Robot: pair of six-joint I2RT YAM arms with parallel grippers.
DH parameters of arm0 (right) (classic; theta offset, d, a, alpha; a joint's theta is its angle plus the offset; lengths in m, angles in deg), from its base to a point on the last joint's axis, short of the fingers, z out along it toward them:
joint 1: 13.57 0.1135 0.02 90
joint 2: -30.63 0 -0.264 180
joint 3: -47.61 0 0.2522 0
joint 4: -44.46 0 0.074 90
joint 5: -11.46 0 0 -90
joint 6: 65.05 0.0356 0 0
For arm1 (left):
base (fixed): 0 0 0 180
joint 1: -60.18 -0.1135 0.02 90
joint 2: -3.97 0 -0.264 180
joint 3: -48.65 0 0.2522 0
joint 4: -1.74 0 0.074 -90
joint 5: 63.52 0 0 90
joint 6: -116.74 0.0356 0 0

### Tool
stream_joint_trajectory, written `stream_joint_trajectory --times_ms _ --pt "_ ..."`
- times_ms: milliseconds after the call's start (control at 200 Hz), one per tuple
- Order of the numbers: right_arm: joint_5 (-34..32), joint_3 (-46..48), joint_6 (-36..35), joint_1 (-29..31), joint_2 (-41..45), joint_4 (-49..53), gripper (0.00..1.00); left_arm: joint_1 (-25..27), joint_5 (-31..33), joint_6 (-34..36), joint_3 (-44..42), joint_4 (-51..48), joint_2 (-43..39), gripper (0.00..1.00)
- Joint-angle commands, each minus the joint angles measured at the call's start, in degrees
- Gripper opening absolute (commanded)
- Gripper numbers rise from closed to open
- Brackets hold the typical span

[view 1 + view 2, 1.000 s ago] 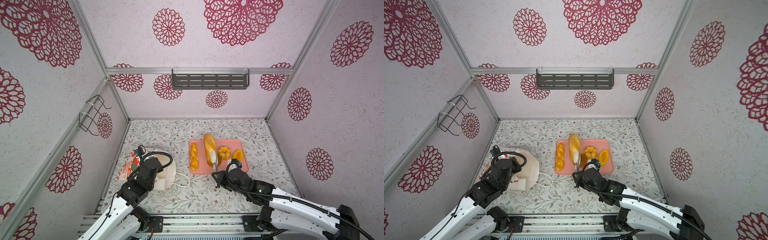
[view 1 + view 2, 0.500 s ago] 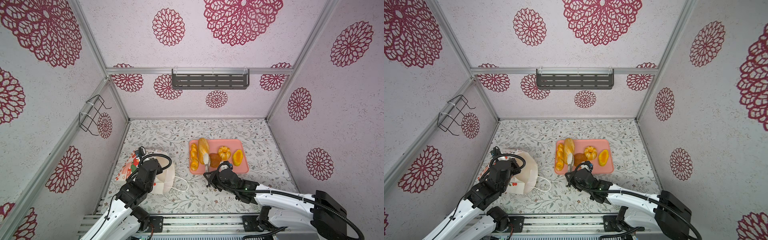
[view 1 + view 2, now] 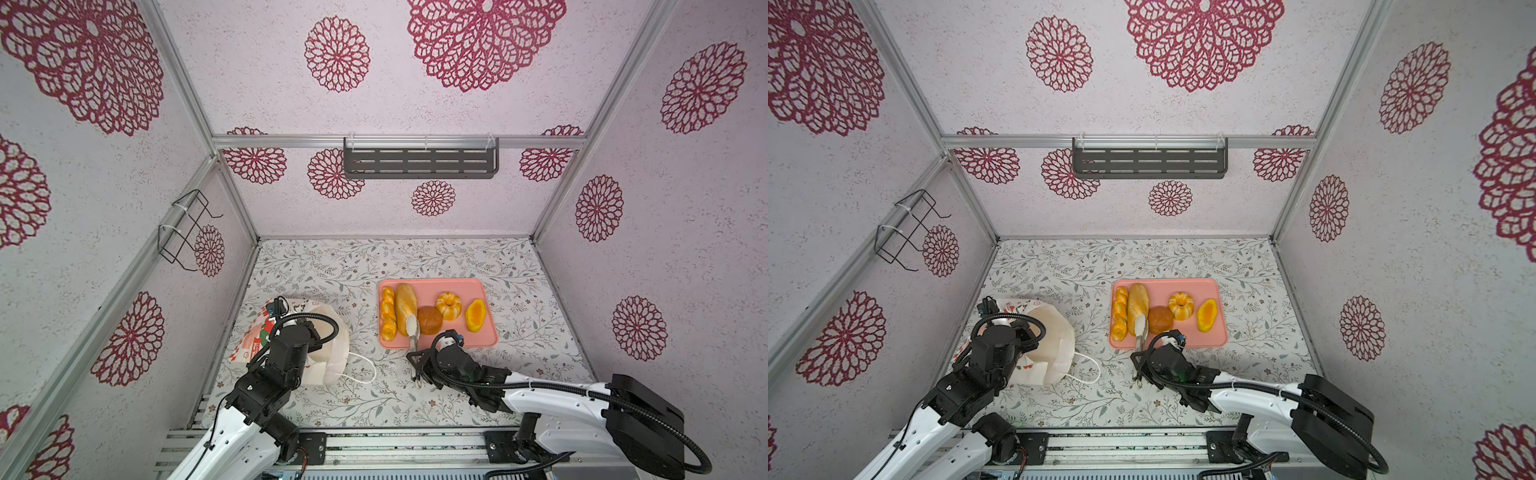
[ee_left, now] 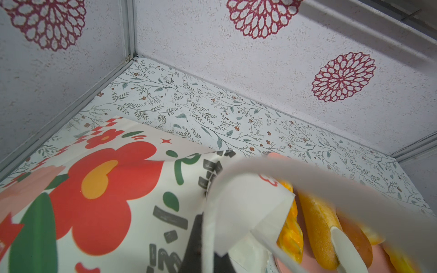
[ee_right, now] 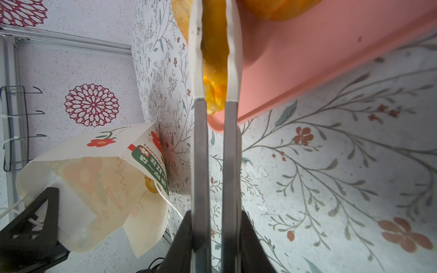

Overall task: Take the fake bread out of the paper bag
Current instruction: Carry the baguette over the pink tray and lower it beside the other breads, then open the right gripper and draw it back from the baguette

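The paper bag [image 3: 328,353] [image 3: 1054,349] lies on its side at the left, mouth toward the tray. My left gripper [image 4: 203,255] is shut on its white rim [image 5: 71,212]. A golden piece of fake bread [image 5: 150,184] shows inside it. On the pink tray [image 3: 457,343] [image 3: 1183,343] lie a braided stick [image 3: 387,311], long loaf [image 3: 405,305] [image 5: 214,47], round brown bun [image 3: 430,319], ridged ring bun [image 3: 448,305] and yellow-orange oval [image 3: 475,315]. My right gripper [image 3: 417,368] [image 5: 215,236] is shut on metal tongs [image 3: 412,338] [image 5: 201,153], whose white tips straddle the long loaf's near end.
A dark slotted shelf [image 3: 419,162] hangs on the back wall and a black wire rack [image 3: 185,228] on the left wall. The bag's white cord handle [image 3: 363,370] loops onto the floral floor between the bag and the tongs.
My right arm has swung the tongs and the long loaf leftward across the tray, next to the braided stick, uncovering the brown bun. The left gripper and the bag have stayed put.
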Motion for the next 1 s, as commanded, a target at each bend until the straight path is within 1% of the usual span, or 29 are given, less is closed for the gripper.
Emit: stream_joint_trajectory --times_ms 0,75,140,195,395,490,565,781,996 --pt "-1.1 -0.6 0.7 0.2 1.1 0.1 0.00 -0.5 -0.4 1.0 0.2 1.0 -0.3 0.00" --pt "-1.6 -0.6 0.1 0.2 2.1 1.6 0.00 -0.5 -0.6 1.4 0.3 1.0 -0.4 0.00" --pt "-2.1 -0.6 0.0 0.1 2.8 3.4 0.14 -0.5 -0.8 1.3 0.4 1.0 -0.4 0.00" --pt "-2.0 -0.7 -0.1 0.1 3.2 4.5 0.23 -0.5 -0.9 1.3 0.4 0.9 -0.5 0.00" --pt "-1.2 -2.9 -2.5 0.1 3.5 9.6 0.38 -0.5 -1.4 0.9 0.1 0.7 -0.9 0.00" --pt "-0.1 -4.0 -4.6 0.0 3.1 9.5 0.42 -0.5 -1.5 0.8 0.1 0.6 -1.0 0.00" --pt "0.7 -4.6 -5.3 0.0 3.1 9.4 0.43 -0.5 -1.4 0.7 0.1 0.4 -1.0 0.00" --pt "1.7 -6.1 -5.9 0.0 4.2 12.7 0.45 -0.5 -1.5 0.6 0.1 -0.4 -1.8 0.00" --pt "2.3 -4.4 -5.9 -0.1 7.3 15.3 0.47 -0.5 -1.6 0.1 -0.3 -1.0 -2.6 0.00"
